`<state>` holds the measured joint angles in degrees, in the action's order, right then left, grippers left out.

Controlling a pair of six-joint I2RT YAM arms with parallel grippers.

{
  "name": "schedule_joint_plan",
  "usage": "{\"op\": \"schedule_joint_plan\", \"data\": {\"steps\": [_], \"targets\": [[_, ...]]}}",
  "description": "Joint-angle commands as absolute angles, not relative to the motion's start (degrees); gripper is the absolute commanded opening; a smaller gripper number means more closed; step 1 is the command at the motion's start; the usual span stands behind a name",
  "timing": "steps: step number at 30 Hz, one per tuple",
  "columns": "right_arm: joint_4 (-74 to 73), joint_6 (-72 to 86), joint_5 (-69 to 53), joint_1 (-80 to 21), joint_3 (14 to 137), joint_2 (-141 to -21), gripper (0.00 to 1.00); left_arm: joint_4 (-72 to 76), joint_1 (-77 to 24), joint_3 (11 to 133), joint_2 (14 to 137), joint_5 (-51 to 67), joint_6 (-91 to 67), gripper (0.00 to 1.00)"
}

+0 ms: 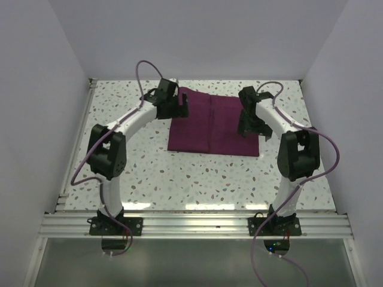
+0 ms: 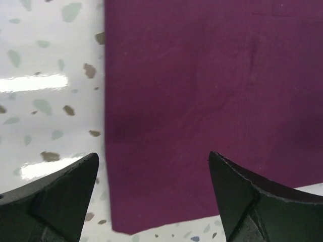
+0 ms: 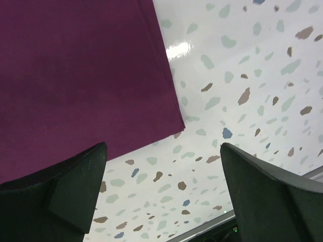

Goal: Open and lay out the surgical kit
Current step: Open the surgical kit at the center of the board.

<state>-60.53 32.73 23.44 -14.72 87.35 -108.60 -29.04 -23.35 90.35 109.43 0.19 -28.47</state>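
The left end effector (image 2: 154, 201) gapes wide and holds nothing, straddling the left edge of the plum cloth wrap (image 1: 212, 125). The right end effector (image 3: 164, 196), equally spread and empty, hangs over a right-hand corner. The wrap lies folded flat at upper centre on the speckled bench (image 1: 179, 179).

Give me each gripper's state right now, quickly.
Left gripper: open, holding nothing, over the cloth wrap edge.
Right gripper: open, holding nothing, over the cloth wrap corner.

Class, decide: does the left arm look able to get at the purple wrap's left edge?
Probably yes: the left arm holds its jaws open above the left edge of the purple wrap, nothing between.
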Motion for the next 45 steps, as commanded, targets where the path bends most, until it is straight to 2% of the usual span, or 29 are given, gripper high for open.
{"op": "schedule_joint_plan", "data": {"steps": [1, 6, 14, 20, 28, 31, 34, 35, 38, 41, 45], "targets": [[-61.7, 31.29, 26.8, -13.1, 94.38, -107.14, 0.98, -31.81, -29.08, 99.65, 115.81, -4.04, -27.6, 0.93], [-63.28, 29.71, 24.79, -12.22, 99.83, -105.91, 0.98, -38.74, -35.14, 108.8, 122.6, -9.04, -26.72, 0.91], [-65.57, 29.0, 24.7, -11.69, 99.68, -103.01, 0.98, -39.81, -41.82, 104.07, 122.69, -13.35, -24.62, 0.84], [-65.13, 29.53, 24.17, -11.69, 95.45, -102.74, 0.98, -42.27, -46.4, 105.55, 125.33, -16.26, -21.1, 0.82], [-64.95, 28.57, 24.26, -11.69, 95.1, -103.62, 0.98, -45.61, -47.64, 107.04, 130.69, -18.54, -21.88, 0.77], [-65.13, 28.21, 24.26, -11.6, 95.36, -103.71, 0.98, -47.37, -47.64, 108.1, 133.06, -19.95, -22.15, 0.65], [-65.04, 28.12, 24.17, -11.69, 95.45, -103.8, 0.99, -47.37, -47.72, 108.72, 134.03, -19.16, -21.97, 0.46], [-65.13, 28.04, 24.08, -11.69, 95.45, -103.89, 0.98, -47.81, -47.72, 109.16, 134.21, -19.16, -21.89, 0.31], [-65.21, 27.95, 24.26, -11.69, 95.62, -103.71, 0.98, -49.21, -47.55, 112.14, 133.68, -19.68, -21.71, 0.02], [-65.3, 27.78, 25.13, -11.6, 96.24, -104.06, 0.98, -52.45, -47.03, 119.59, 131.93, -19.6, -22.23, 0.0], [-66.44, 27.77, 25.66, -11.69, 99.66, -105.72, 0.98, -53.88, -43.78, 121.82, 125.89, -17.67, -24.77, 0.0]]}}
